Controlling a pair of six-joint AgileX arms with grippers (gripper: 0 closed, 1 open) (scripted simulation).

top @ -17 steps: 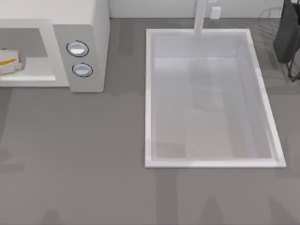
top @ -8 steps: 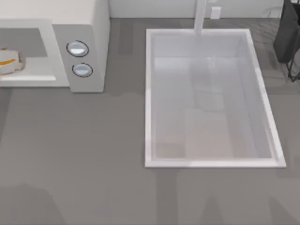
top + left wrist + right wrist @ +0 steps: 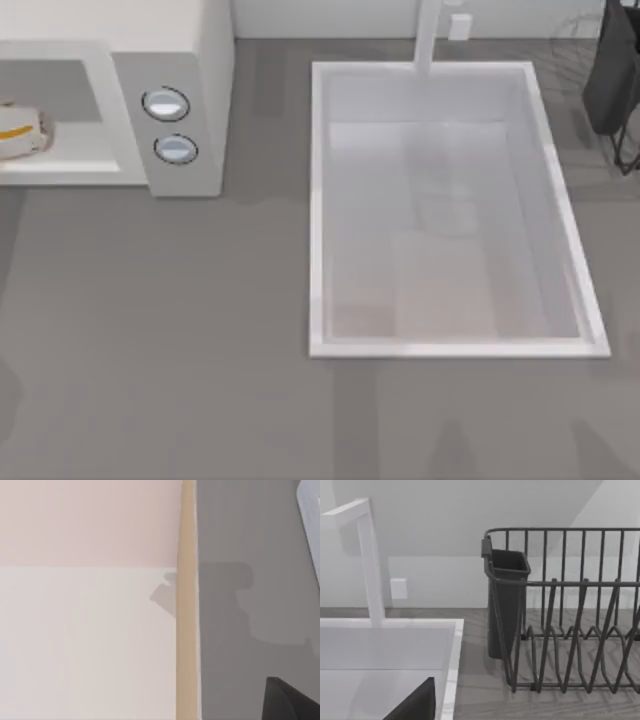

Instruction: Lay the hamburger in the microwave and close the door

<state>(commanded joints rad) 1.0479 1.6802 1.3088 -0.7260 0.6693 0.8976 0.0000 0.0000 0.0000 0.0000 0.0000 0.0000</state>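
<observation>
Soft even light, faint shadows

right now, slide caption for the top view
Hamburger inside the open microwave, sink alongside.

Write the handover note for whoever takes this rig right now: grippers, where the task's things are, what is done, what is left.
Grippers: the views do not settle whether either is open or shut. A dark part juts into the corner of the left wrist view over the grey counter; the right wrist camera faces the sink and the dish rack.
Things: the hamburger lies in the microwave cavity, at the top view's left edge.
Done: hamburger placed.
Left: the cavity is open; close the door.
</observation>
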